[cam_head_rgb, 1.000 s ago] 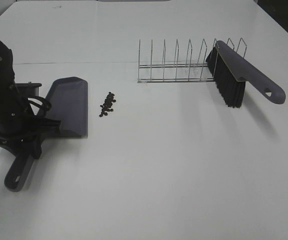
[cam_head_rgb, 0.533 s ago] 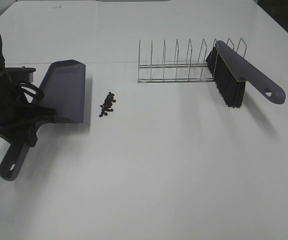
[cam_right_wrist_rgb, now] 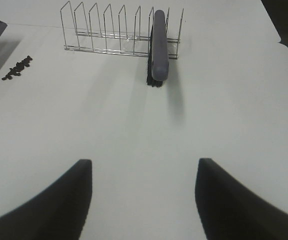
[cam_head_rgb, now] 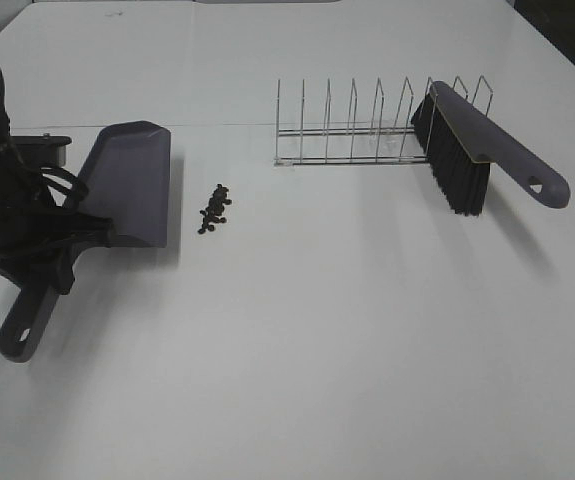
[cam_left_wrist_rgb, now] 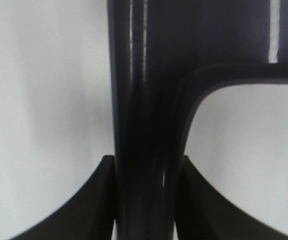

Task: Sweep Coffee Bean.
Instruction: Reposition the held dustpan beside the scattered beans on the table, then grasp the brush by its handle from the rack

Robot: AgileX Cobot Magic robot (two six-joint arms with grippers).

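A small cluster of dark coffee beans (cam_head_rgb: 214, 208) (cam_right_wrist_rgb: 17, 68) lies on the white table. Just left of it stands a grey dustpan (cam_head_rgb: 132, 183), lifted slightly, its mouth facing the beans. My left gripper (cam_head_rgb: 42, 268) (cam_left_wrist_rgb: 145, 200) is shut on the dustpan's handle (cam_head_rgb: 25, 325) (cam_left_wrist_rgb: 144, 150). A grey brush with black bristles (cam_head_rgb: 472, 150) (cam_right_wrist_rgb: 158, 47) rests propped in a wire rack (cam_head_rgb: 357, 130) (cam_right_wrist_rgb: 113, 30) at the back right. My right gripper (cam_right_wrist_rgb: 142, 200) is open over bare table, well short of the brush; it is outside the exterior view.
The wire rack has several upright dividers, and the brush handle sticks out past its right end. A dark area lies beyond the table's far right corner (cam_head_rgb: 567, 40).
The left arm has moved the dustpan only a little. The brush, rack and beans have not moved.
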